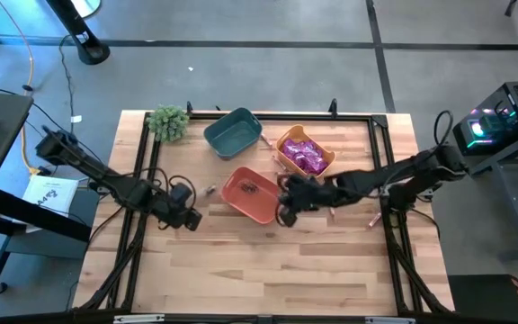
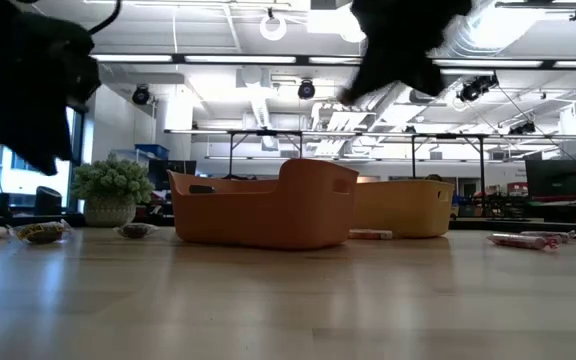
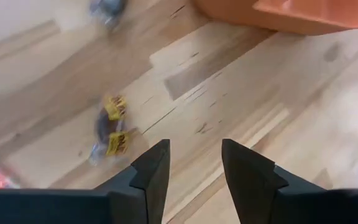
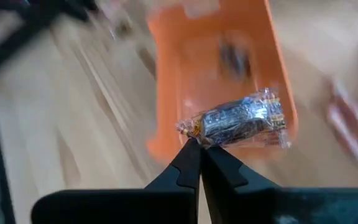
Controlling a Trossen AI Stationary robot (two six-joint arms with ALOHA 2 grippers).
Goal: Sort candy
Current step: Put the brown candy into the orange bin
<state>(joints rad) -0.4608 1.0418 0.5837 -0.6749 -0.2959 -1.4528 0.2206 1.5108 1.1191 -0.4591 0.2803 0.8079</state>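
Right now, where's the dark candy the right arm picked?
The dark candy is pinched in the right end effector, above the orange bin mid-table, beside the yellow bin.

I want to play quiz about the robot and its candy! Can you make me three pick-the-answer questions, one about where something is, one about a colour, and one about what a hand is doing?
1. Where is the green plant ball?
A. inside the teal bin
B. on the table near its far left corner
C. in the right hand

2. What colour is the bin holding the shiny purple candy?
A. yellow
B. teal
C. black

3. What is the right hand doing?
A. resting open on the table
B. pinching a dark wrapped candy above the orange bin
C. holding the plant

Answers:
1. B: the high view shows it on the wood beside the teal bin.
2. A: the purple pile sits in the yellow one.
3. B: the right wrist view shows its fingers shut on the wrapper's end.
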